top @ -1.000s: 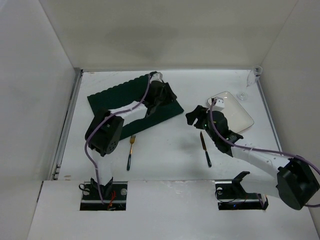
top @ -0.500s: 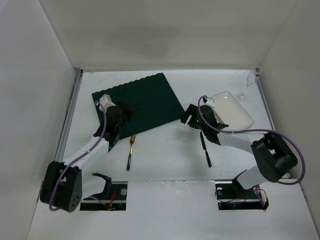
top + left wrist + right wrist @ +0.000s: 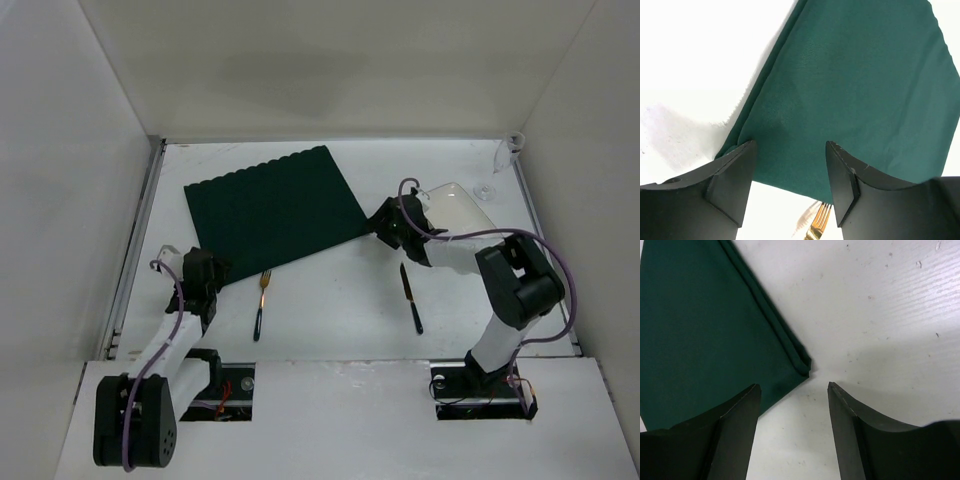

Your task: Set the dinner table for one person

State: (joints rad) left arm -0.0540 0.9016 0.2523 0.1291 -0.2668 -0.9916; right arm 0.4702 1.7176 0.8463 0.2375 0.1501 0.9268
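The dark green scallop-edged placemat (image 3: pixel 272 205) lies flat on the white dinner table (image 3: pixel 330 290), at the back left. My left gripper (image 3: pixel 210 268) is open and empty, just off the mat's near left corner. In the left wrist view the mat (image 3: pixel 850 85) lies ahead of the open gripper (image 3: pixel 790 185), with the fork's gold tines (image 3: pixel 820 222) between the fingers. My right gripper (image 3: pixel 380 222) is open and empty at the mat's right corner (image 3: pixel 802 362); in the right wrist view the gripper (image 3: pixel 792 430) stands over bare table.
A fork (image 3: pixel 261 300) with a dark handle lies just near the mat. A dark knife (image 3: pixel 411 298) lies right of centre. A white square plate (image 3: pixel 465 215) sits at the right, partly behind my right arm. A clear glass (image 3: pixel 508 152) is at the far right corner.
The placemat shifted slightly. My left gripper let go of it and drew back from its right side to the near left. My right gripper moved to the mat's right corner.
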